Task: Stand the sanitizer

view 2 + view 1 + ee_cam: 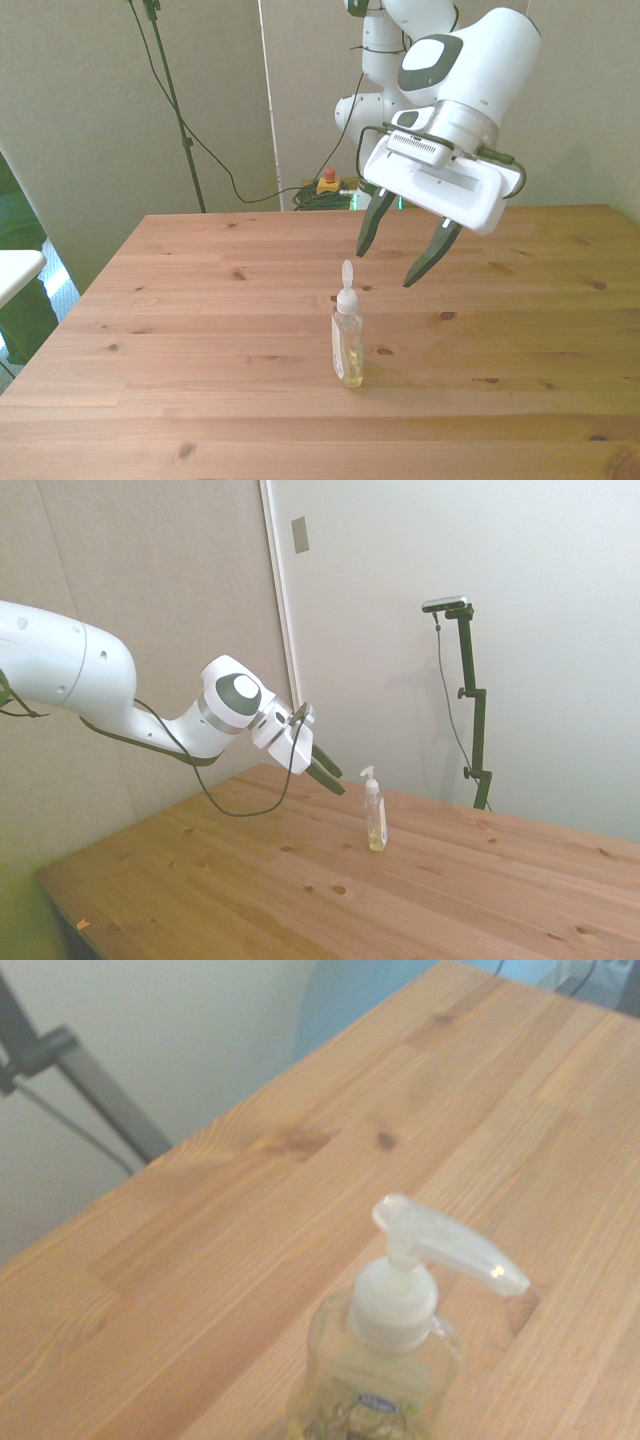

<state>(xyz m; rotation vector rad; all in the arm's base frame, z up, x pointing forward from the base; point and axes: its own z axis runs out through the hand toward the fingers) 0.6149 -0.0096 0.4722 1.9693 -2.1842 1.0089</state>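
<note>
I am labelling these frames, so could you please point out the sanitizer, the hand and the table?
sanitizer (348,345): front view, on its clear body.
hand (391,268): front view, midway between its open fingertips.
table (200,300): front view, on bare wood.

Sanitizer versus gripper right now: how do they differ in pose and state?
The sanitizer stands upright on the table; the gripper hangs in the air above and behind it, tilted. The sanitizer is clear with pale yellowish gel; the gripper is white with dark, open fingers. Neither touches the other.
</note>
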